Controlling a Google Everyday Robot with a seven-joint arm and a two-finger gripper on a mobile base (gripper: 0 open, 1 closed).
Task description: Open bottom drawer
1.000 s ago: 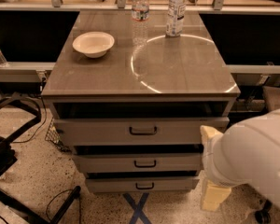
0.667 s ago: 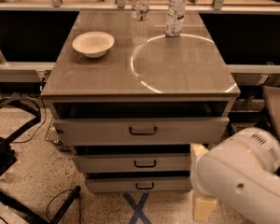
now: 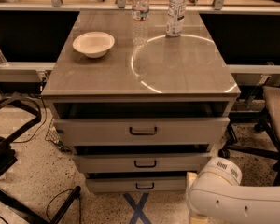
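Note:
The bottom drawer (image 3: 113,185) is the lowest, slimmest grey-taupe front of the cabinet, with a small dark bar handle (image 3: 144,186). A dark gap shows above it. Above it are the middle drawer (image 3: 140,163) and the tall top drawer (image 3: 142,130). My white arm (image 3: 233,197) fills the lower right corner. My gripper (image 3: 192,178) shows only as cream pieces at the arm's left edge, just right of the bottom drawer's front and apart from its handle. The arm hides most of it.
On the cabinet top (image 3: 144,73) stand a white bowl (image 3: 93,43) and two water bottles (image 3: 140,6) (image 3: 176,6). An office chair (image 3: 275,120) is at the right and a black frame with cables (image 3: 9,143) at the left. A blue X (image 3: 139,209) marks the floor.
My arm has dropped lower in the picture and now uncovers the right ends of the top and middle drawers. The drawers have not moved.

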